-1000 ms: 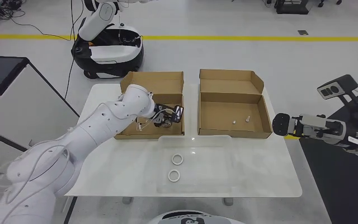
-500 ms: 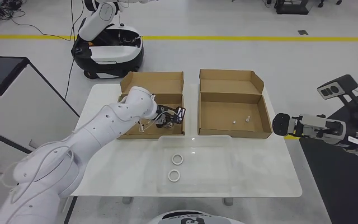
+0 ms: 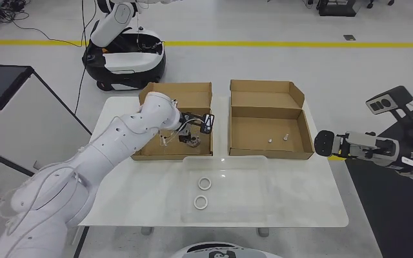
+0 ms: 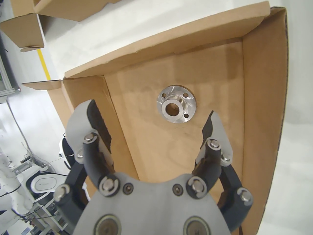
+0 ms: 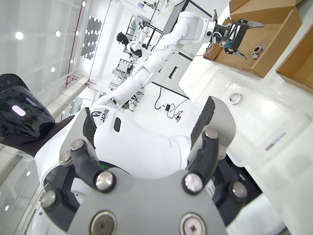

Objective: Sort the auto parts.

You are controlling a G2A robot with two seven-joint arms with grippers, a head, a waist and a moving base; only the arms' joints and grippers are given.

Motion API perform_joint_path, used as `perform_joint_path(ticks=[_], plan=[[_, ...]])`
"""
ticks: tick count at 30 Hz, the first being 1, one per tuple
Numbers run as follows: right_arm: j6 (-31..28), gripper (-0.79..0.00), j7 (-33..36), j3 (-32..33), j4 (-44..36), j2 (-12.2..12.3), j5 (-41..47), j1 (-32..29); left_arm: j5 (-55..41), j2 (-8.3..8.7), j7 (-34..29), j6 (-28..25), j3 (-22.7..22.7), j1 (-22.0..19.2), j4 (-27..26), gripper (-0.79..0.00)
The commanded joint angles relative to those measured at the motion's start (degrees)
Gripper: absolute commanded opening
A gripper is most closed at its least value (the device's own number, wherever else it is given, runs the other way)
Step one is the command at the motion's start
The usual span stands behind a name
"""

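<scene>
Desk [image 3: 129, 193], white: carries all items.
Left cardboard box [image 3: 193, 97] and right cardboard box [image 3: 258, 132], open, side by side at the far edge.
Clear plastic tray [image 3: 245, 193], in front of both boxes.
Left hand [image 4: 151, 110]: fingers spread, empty, over the left box floor.
Right hand [image 5: 149, 110]: fingers spread, empty, off the desk's right edge.
Metal flange [image 4: 176, 107]: flat on the left box floor, hub up, apart from the fingertips.
Two metal rings [image 3: 204, 183], [image 3: 201, 202]: in the tray.
Two small metal parts [image 3: 270, 138], [image 3: 284, 136]: in the right box.
</scene>
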Motion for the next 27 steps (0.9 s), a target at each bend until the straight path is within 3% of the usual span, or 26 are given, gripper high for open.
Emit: perform_joint_path(ticks=[1,8,17,27], plan=[[0.0,0.000,0.0,0.0,0.0,0.0,0.0,0.0,-0.4,0.88,-1.3,-0.5,-1.5,0.4,-2.2,0.000],[0.0,0.000,0.0,0.0,0.0,0.0,0.0,0.0,-5.0,4.86,-9.7,-2.2,-7.9,3.6,-14.3,0.000],[0.0,0.000,0.0,0.0,0.0,0.0,0.0,0.0,-21.8,9.23,-29.3,-2.1,-10.8,6.8,-34.3,0.000],[0.0,0.000,0.0,0.0,0.0,0.0,0.0,0.0,-35.2,12.28,-38.3,6.9,-4.7,3.8,-45.6,0.000]])
